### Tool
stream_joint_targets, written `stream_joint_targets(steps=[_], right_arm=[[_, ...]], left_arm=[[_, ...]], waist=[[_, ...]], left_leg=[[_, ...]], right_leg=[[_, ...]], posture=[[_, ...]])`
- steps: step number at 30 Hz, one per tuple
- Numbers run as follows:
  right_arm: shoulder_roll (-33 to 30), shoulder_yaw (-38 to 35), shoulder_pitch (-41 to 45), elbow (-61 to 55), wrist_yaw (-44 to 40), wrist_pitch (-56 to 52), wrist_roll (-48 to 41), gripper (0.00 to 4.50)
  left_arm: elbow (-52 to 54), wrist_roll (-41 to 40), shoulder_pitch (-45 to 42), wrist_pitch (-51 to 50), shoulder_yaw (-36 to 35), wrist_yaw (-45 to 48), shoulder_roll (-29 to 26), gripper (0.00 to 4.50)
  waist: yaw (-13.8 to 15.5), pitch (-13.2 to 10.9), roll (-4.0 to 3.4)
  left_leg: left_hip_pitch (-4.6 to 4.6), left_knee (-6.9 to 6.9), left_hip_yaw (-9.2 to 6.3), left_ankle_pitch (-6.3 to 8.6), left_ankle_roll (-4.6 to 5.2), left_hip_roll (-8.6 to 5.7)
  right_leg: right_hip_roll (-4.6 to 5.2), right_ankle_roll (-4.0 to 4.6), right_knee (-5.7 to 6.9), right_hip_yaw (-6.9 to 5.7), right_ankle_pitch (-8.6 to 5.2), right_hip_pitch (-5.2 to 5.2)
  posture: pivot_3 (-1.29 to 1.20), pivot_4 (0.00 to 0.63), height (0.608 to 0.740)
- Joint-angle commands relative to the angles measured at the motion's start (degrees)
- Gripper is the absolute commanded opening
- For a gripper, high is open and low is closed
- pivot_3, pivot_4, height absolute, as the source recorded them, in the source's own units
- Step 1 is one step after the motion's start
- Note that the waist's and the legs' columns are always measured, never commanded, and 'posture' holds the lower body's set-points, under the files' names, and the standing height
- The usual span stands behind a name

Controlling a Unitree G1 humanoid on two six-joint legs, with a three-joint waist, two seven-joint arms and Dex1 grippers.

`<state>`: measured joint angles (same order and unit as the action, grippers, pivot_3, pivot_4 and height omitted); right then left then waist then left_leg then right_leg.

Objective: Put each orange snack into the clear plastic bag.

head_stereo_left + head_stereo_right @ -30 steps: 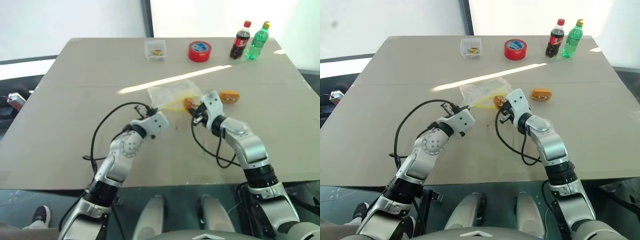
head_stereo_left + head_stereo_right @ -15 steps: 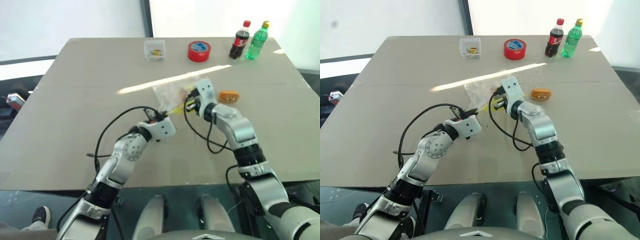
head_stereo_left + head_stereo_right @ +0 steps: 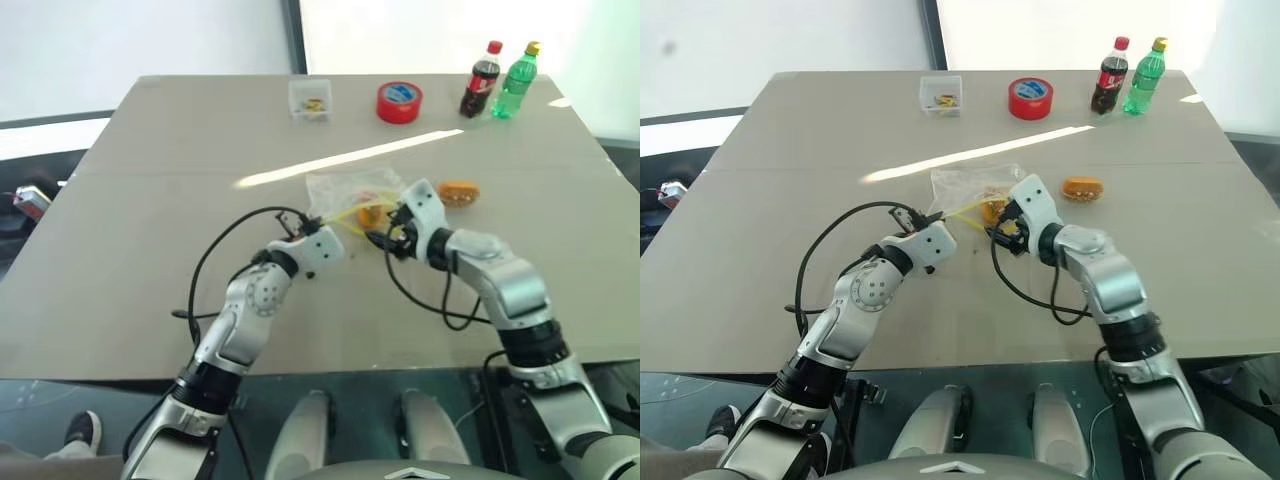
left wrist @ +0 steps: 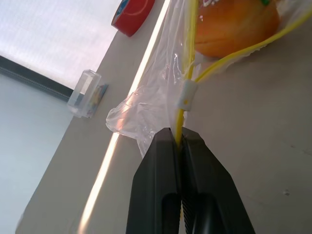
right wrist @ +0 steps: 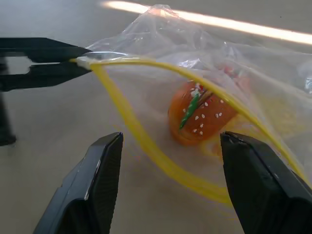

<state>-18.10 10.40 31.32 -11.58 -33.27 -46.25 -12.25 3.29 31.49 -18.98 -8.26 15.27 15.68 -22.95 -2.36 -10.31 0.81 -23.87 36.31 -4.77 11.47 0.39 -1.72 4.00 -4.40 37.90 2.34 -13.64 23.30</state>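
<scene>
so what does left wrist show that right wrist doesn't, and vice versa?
Left wrist alone: the red tape roll and the small clear square box further up the grey table.

Right wrist alone: the right gripper, open, with its black fingers just outside the bag's mouth.

Both: the clear crinkly plastic bag with its yellow zip strip, the left gripper shut on that strip's end, and one orange bun-like snack lying inside the bag.
</scene>
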Motion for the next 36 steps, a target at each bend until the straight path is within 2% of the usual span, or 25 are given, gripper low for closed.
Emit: stream_joint_targets(steps=[1,3,5,7,11,16,21,25,31,32,33,36], right_arm=[[-6.38,-1.79,-1.00,-9.47,-7.09,-1.30,-4.72,3.22],[-10.65,-3.61,-1.05,-9.89,-11.36,2.00,-6.42,3.22],[-14.73,-5.37,0.45,-4.75,-14.22,7.78,-5.36,3.22],[-18.44,-4.99,2.84,3.62,-16.65,15.20,-2.09,3.22],[-21.22,-1.31,9.16,22.95,-17.22,32.66,6.62,3.22],[-19.01,2.73,18.73,49.62,-12.91,49.11,16.49,3.22],[-15.39,3.73,25.83,67.32,-8.82,58.05,21.34,3.22],[-13.60,4.40,28.90,75.64,-6.54,60.96,24.43,3.22],[-12.70,4.62,30.52,80.17,-4.42,63.86,27.64,3.22],[-12.68,4.66,30.57,80.51,-3.96,64.22,28.14,2.71],[-12.65,4.67,30.65,80.80,-3.62,64.50,28.56,2.48],[-12.69,4.70,30.87,81.37,-2.23,65.10,29.77,1.00]], left_arm=[[0.44,0.19,-0.73,-0.45,-1.00,-0.95,0.28,0.00],[0.20,0.01,-0.89,-0.56,-1.11,-0.98,0.33,0.00],[0.01,-0.12,-1.00,-0.66,-1.16,-1.01,0.39,0.00],[-0.21,-0.21,-1.16,-0.81,-1.13,-1.02,0.48,0.00],[-0.30,-0.20,-1.23,-1.10,-1.15,-1.11,0.52,0.00],[-0.28,0.05,-1.37,-1.62,-1.58,-1.35,0.33,0.00],[-0.56,0.11,-1.62,-1.62,-1.95,-1.39,0.03,0.00],[-0.38,0.23,-1.59,-1.80,-2.05,-1.33,-0.04,0.00],[-0.31,0.26,-1.65,-1.98,-2.02,-1.34,-0.23,0.00],[-0.22,0.29,-1.62,-2.04,-1.98,-1.32,-0.23,0.00],[-0.16,0.31,-1.61,-2.09,-1.95,-1.30,-0.23,0.00],[-0.13,0.29,-1.62,-2.12,-1.82,-1.23,-0.19,0.00]], waist=[[-0.01,0.00,0.00],[0.09,0.00,0.01],[0.12,0.00,0.01],[0.10,0.00,0.02],[0.02,-0.01,0.03],[-0.04,-0.02,0.03],[0.01,-0.02,0.03],[0.00,-0.02,0.03],[-0.01,-0.02,0.02],[-0.01,-0.02,0.02],[-0.01,-0.02,0.02],[-0.02,-0.02,0.02]], left_leg=[[0.02,0.00,-0.01,0.00,0.00,0.01],[0.02,0.00,-0.02,0.00,0.00,0.01],[0.02,0.02,0.00,0.00,0.00,0.00],[0.03,0.04,0.05,0.00,0.01,-0.01],[0.06,0.05,0.32,0.00,0.01,0.00],[0.05,0.01,0.44,0.00,0.00,0.02],[0.03,0.00,0.44,0.00,0.00,0.01],[0.04,-0.01,0.43,0.00,0.00,0.00],[0.06,-0.01,0.41,0.00,0.00,0.00],[0.06,-0.01,0.41,0.00,0.00,0.00],[0.06,-0.01,0.41,0.00,0.00,0.00],[0.08,-0.01,0.41,0.00,0.00,0.00]], right_leg=[[-0.01,0.00,0.01,-0.01,0.00,0.00],[-0.01,-0.01,-0.02,-0.04,-0.01,-0.04],[0.01,-0.01,-0.06,-0.04,0.00,-0.08],[0.03,-0.02,-0.08,-0.03,0.00,-0.11],[0.02,-0.01,-0.09,-0.05,0.00,-0.12],[0.01,0.00,-0.09,0.04,0.01,-0.08],[0.02,0.01,-0.13,0.07,0.01,-0.08],[0.03,0.02,-0.13,0.08,0.02,-0.08],[0.02,0.02,-0.11,0.08,0.02,-0.08],[0.02,0.02,-0.10,0.09,0.02,-0.09],[0.03,0.02,-0.10,0.10,0.02,-0.08],[0.02,0.02,-0.07,0.10,0.02,-0.08]], posture=[[0.00,0.150,0.740],[0.00,0.150,0.740],[0.00,0.150,0.740],[0.00,0.150,0.740],[0.00,0.150,0.740],[0.00,0.150,0.740],[0.00,0.150,0.740],[0.00,0.150,0.740],[0.00,0.150,0.740],[0.00,0.150,0.740],[0.00,0.150,0.740],[0.00,0.150,0.740]])
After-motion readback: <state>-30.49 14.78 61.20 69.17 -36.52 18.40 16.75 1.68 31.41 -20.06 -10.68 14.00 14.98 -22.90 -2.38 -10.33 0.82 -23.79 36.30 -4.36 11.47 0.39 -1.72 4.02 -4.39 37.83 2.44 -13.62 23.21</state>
